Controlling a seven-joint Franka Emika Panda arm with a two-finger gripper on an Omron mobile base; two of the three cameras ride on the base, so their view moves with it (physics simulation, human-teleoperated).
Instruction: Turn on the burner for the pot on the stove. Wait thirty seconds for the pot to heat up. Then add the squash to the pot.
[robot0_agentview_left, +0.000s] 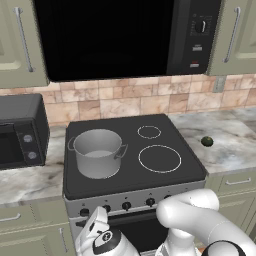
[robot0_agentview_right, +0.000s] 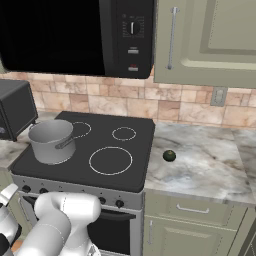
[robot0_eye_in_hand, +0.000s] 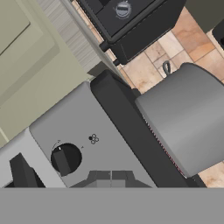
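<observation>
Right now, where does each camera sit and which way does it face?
Left base view: behind the arm's left, looking forward and down at the stove; pot front left, arm lower right.
Right base view: behind the arm's right, same stove; squash on the counter, arm lower left.
Hand view: on the hand, rolled, close to a knob on the front panel below the pot.
Both base views share stove, pot, squash.

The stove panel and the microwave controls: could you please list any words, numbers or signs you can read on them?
No readable words or numbers.
Stove panel: a small burner-position symbol of tiny circles, with one filled dot, beside the knob in the hand view; no text.
Microwave controls: a dial and small white and red marks, too blurred to read.
Toaster oven dials: no legible marks.
</observation>
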